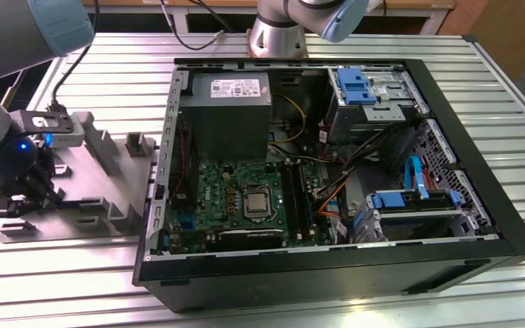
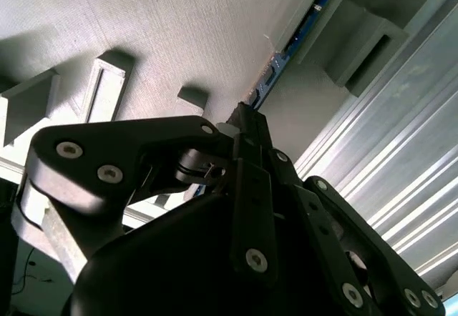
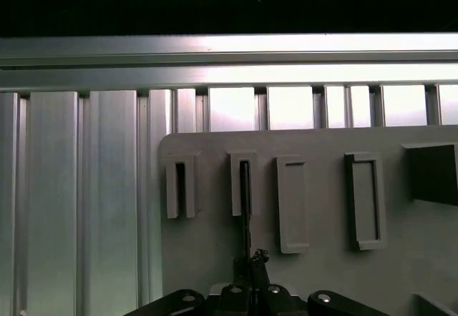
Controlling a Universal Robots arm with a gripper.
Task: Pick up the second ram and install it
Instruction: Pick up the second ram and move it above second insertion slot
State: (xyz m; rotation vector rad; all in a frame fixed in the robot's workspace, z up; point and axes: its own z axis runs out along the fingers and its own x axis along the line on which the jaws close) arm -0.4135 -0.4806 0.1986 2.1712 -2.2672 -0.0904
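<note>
The black linkage gripper [image 2: 243,119] is clamped together on the near end of the second ram [image 2: 278,66], a thin blue-green circuit-board stick standing on edge on the flat grey plastic fixture plate [image 1: 71,174]. In the first wrist view the second ram's [image 3: 245,216] far end sits in a slotted grey block [image 3: 235,187] near the plate's edge. Neighbouring blocks on the plate stand apart from it on either side, with bare plate between.

Past that plate edge lies the ribbed aluminium desk [image 3: 86,209], open and flat. On the plate's other side, in the exterior view, the open black computer case [image 1: 335,273] stands just beside it. A white label [image 1: 233,89] on the case's grey power supply carries print too small to make out.
</note>
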